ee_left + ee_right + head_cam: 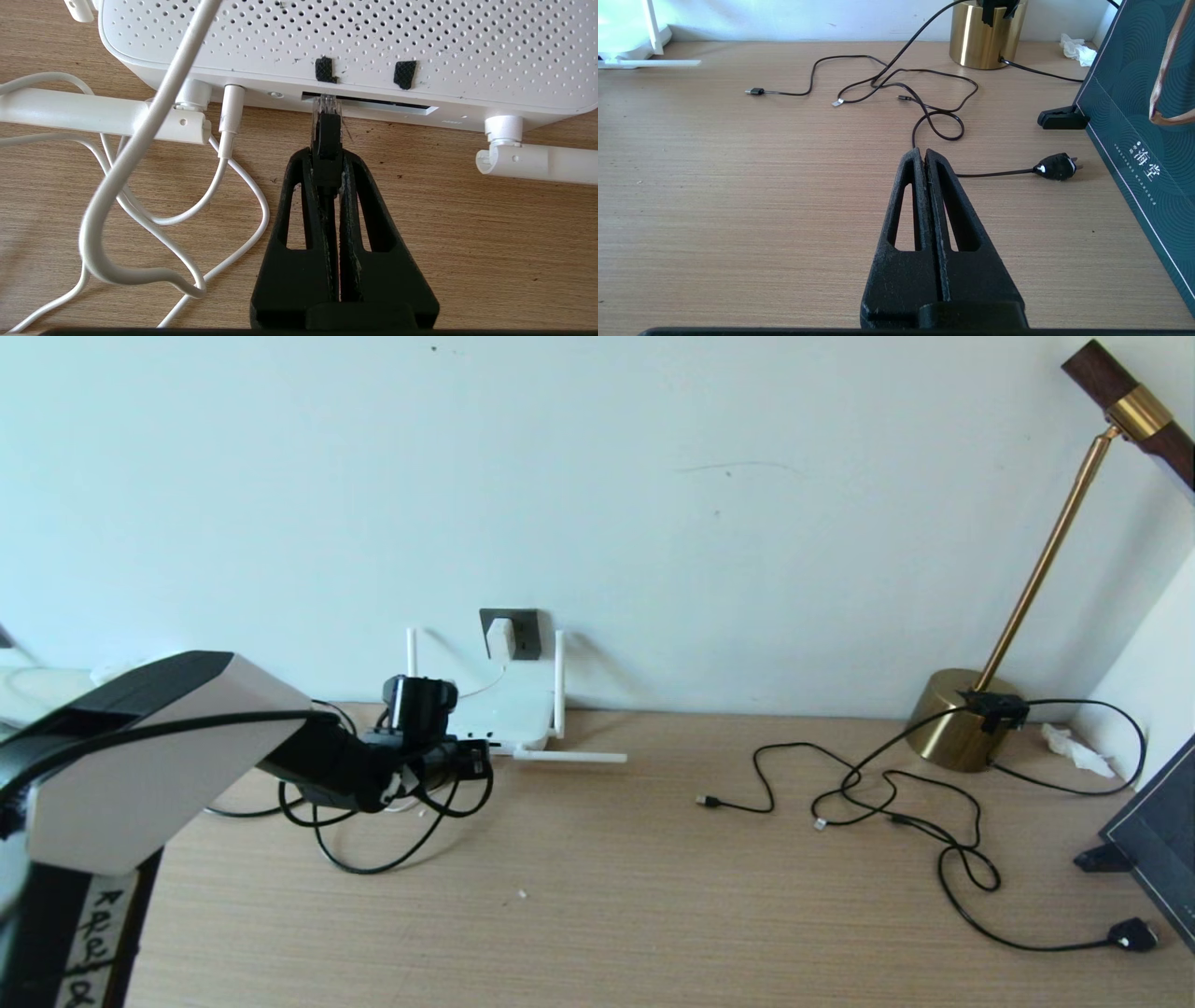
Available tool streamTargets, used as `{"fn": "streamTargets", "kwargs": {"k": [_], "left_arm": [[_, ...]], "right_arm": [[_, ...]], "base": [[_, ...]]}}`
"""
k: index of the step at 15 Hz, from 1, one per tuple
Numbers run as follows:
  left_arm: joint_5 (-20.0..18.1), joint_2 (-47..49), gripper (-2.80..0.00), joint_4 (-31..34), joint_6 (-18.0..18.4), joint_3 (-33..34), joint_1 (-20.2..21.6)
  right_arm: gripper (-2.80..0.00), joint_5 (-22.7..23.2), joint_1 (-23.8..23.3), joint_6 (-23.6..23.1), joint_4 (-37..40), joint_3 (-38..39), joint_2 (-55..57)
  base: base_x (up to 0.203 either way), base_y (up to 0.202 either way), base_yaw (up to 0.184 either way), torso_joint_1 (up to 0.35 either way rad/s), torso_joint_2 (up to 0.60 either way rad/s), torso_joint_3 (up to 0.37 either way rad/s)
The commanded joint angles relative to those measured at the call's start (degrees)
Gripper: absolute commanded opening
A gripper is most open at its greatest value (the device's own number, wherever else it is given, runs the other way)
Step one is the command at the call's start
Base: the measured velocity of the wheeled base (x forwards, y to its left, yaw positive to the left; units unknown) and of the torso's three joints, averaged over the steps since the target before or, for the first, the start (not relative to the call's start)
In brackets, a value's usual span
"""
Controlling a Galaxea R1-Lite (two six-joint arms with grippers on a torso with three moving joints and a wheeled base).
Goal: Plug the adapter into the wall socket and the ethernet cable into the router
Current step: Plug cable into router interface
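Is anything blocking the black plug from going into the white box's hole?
Nothing visible. The left gripper holds the ethernet cable with its clear tip right at the router port slot. The white cords lie off to one side.

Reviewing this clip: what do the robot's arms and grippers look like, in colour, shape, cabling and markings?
The left arm has a white angular shell with black trim, a black cable along it, and a handwritten label strip low down. The left gripper and right gripper are matte black, rough-textured, with two long tapering fingers, each with a slot-like cutout.
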Motion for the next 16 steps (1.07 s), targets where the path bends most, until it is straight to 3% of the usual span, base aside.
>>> {"fn": "streamTargets", "kwargs": {"k": [1, 16], "left_arm": [[0.1, 0.1, -2.80, 0.0, -0.1, 0.0, 0.0], [0.1, 0.2, -2.80, -0.1, -0.1, 0.0, 0.0]], "right_arm": [[-2.80, 0.0, 0.0, 0.0, 0.0, 0.0, 0.0], [-2.80, 0.0, 0.0, 0.0, 0.0, 0.0, 0.0]], "base": [[0.000, 0.000, 0.000, 0.000, 0.00, 0.000], [0.000, 0.000, 0.000, 0.000, 0.00, 0.000]]}}
